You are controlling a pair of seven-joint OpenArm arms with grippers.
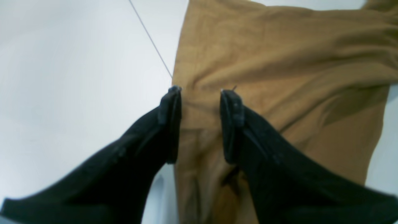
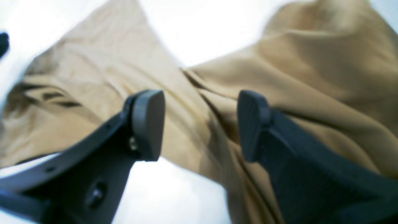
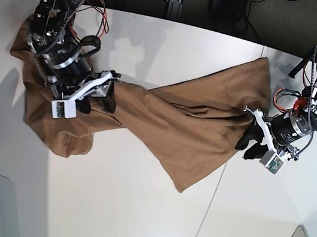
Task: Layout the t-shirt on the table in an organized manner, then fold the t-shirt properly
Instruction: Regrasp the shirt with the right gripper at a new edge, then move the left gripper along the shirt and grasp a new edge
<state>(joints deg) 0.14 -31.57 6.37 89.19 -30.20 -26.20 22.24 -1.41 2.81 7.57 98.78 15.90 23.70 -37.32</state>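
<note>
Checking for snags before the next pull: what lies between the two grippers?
Only the t-shirt, twisted across the table from right gripper to left gripper; base view shows it.

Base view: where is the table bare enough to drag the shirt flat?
The table is bare in front of the t-shirt, from its lower edge to the near table edge, and behind it around the middle. Crowded: the shirt's two ends, where the right gripper and left gripper sit.
</note>
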